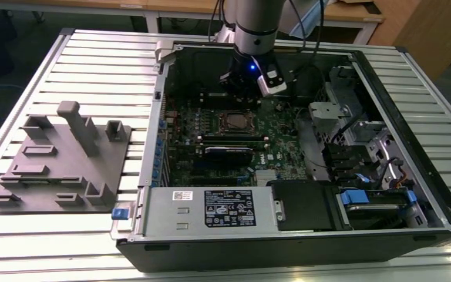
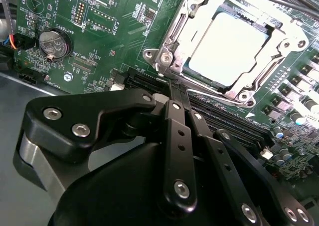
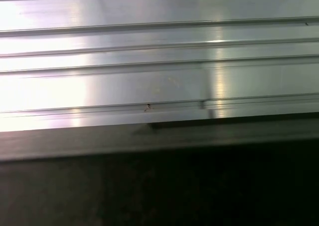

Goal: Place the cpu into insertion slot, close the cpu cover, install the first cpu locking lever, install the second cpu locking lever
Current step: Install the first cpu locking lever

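Just ahead of the end effector, the cpu is seen seated flat in the insertion slot, its pale silver-grey top framed by the cpu cover, which appears lowered. The end effector's fingers are pressed together, holding nothing. A locking lever is judged best pushed slowly along its edge. Green circuit board surrounds it; the computer case's grey metal lies beyond.
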Controlling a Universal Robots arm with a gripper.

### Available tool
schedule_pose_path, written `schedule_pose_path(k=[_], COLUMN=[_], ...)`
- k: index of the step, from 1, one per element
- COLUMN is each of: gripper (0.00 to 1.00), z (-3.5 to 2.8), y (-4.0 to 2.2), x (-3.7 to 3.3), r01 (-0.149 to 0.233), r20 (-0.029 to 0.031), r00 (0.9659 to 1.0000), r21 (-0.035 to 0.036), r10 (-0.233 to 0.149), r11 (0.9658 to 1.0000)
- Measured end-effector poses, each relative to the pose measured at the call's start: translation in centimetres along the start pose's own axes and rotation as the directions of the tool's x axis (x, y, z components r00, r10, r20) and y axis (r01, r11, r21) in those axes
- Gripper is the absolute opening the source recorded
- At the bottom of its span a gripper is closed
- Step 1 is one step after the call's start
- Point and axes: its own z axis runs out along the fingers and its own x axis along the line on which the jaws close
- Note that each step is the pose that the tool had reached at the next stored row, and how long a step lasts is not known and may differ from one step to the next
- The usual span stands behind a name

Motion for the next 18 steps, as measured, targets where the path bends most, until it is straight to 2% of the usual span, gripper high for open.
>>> schedule_pose_path(k=[18], gripper=[0.10], z=[-0.04], y=[-0.13], x=[-0.03], r01=[-0.001], r20=[-0.0001], r00=[1.0000], r21=[-0.0001], r10=[0.001], r11=[1.0000])
